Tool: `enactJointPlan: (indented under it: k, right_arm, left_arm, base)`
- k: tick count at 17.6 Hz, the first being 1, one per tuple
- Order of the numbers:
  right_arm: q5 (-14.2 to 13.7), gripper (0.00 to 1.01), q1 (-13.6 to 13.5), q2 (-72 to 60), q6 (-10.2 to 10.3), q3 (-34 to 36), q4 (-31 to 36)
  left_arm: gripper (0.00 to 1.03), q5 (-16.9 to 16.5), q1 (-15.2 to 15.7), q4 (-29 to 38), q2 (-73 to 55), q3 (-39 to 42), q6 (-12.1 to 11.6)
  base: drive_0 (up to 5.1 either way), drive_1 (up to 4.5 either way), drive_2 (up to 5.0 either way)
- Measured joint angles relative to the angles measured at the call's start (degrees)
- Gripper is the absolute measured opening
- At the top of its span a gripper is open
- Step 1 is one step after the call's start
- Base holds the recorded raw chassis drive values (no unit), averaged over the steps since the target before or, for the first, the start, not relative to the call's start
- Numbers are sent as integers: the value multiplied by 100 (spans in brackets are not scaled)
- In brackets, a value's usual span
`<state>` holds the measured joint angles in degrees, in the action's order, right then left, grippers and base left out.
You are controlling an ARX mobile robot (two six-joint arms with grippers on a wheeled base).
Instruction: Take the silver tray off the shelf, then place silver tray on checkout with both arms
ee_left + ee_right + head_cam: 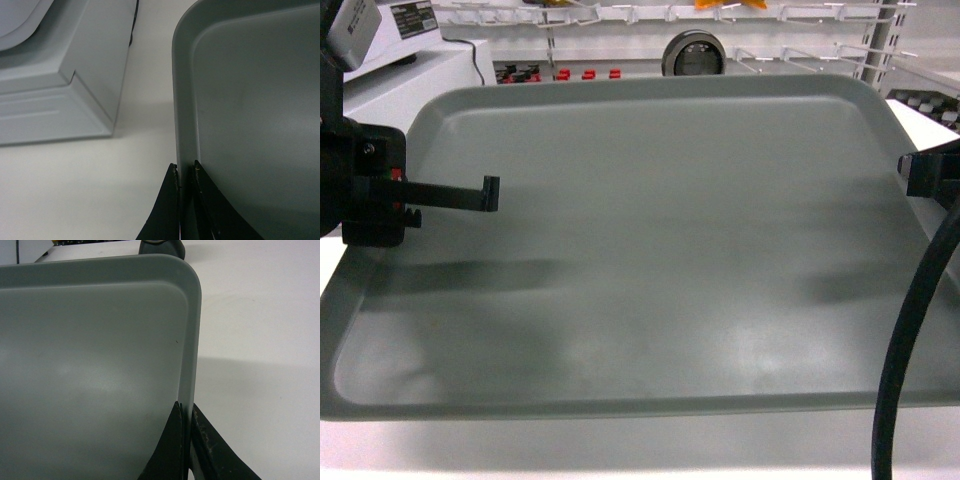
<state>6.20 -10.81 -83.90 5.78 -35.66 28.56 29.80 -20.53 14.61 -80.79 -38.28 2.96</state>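
Note:
The silver tray [650, 250] fills the head view, wide and matte grey with a low rim. It lies level over the white checkout [620, 450]; I cannot tell whether it rests on it. My left gripper [485, 195] is shut on the tray's left rim [183, 125], one finger inside the rim and one outside, as the left wrist view shows [184, 172]. My right gripper [920, 172] is shut on the right rim [192, 340] in the same way [187, 412]. White store shelf boards [770, 15] run along the back, well behind the tray.
A white box-shaped machine [410, 60] stands on the checkout just left of the tray's far corner [55, 90]. A round dark object with a silver rim [693, 52] sits behind the tray's far edge [161, 246]. A thick black cable [910, 330] hangs at the right.

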Motion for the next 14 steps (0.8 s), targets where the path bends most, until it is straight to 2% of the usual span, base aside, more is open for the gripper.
enactJointPlan:
  k: [14]
  right_arm:
    - [9, 2, 0, -4, 2, 4, -9]
  left_arm:
    - [3, 0, 0, -11, -37, -13, 0]
  base:
    - [-6, 427, -439]
